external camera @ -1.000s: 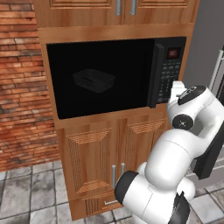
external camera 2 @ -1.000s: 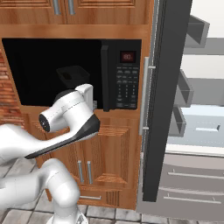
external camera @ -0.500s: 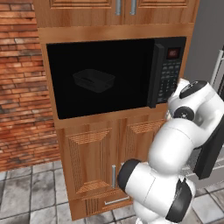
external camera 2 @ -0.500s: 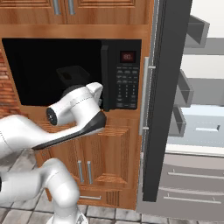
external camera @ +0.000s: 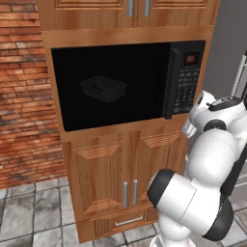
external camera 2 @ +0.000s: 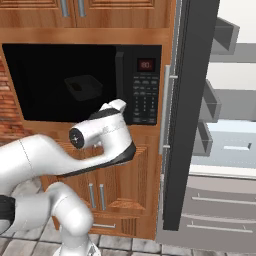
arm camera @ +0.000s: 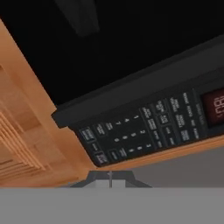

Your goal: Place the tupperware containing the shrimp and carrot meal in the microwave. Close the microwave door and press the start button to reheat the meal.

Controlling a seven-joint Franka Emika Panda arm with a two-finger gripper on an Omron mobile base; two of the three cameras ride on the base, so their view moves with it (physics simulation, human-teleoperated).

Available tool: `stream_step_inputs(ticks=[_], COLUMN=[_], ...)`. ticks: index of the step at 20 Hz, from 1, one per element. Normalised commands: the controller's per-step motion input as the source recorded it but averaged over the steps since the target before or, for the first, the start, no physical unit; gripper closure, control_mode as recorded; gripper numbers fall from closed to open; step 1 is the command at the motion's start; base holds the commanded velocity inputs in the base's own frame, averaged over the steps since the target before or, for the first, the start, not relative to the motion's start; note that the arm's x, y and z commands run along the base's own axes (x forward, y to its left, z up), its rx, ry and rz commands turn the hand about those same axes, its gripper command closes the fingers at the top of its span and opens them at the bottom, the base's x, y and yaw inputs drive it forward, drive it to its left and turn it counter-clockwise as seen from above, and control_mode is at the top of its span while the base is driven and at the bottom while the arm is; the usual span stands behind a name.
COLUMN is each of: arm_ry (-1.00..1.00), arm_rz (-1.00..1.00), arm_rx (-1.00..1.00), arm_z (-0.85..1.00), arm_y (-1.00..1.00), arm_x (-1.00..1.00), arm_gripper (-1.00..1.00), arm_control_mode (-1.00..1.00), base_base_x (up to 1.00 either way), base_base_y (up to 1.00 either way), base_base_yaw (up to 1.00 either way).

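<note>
The door (external camera: 111,84) is seen shut across the microwave (external camera 2: 82,82), and the tub (external camera: 102,89) is made out dimly behind the dark glass, resting inside, well off to the hand's left. The hand (arm camera: 109,177) is held closed, fingertips pinched together with nothing between them, and is poised just in front of the keypad (arm camera: 140,131) at its lower edge. From the hand camera the panel is seen rolled: the rows of buttons are laid out directly ahead of the tips, the red display (arm camera: 214,107) at the far end of the panel, the handle (external camera 2: 120,85) just beside the keys. The start button is judged to be among the lowest row, nearest the tips, though its label cannot be read. A short push straight forward looks to be what is called for.
</note>
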Motion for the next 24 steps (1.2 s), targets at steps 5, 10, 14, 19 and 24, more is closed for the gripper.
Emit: stream_step_inputs(ticks=[5, 10, 14, 19, 24], arm_ry=[0.0, 0.0, 0.01, 0.02, 0.0], arm_rz=[0.23, 0.19, 0.11, 0.03, -0.01], arm_rx=[0.01, 0.0, 0.0, 0.0, 0.0], arm_z=[-0.24, -0.16, 0.0, 0.0, 0.0], arm_y=[0.0, 0.0, 0.0, 0.0, 0.0], arm_x=[0.01, 0.0, 0.0, 0.0, 0.01], arm_gripper=[1.0, 1.0, 1.0, 1.0, 1.0], arm_control_mode=[-1.0, -1.0, -1.0, -1.0, -1.0], base_base_x=[0.0, 0.0, 0.0, 0.0, 0.0], base_base_y=[0.0, 0.0, 0.0, 0.0, 0.0], base_base_yaw=[0.0, 0.0, 0.0, 0.0, 0.0])
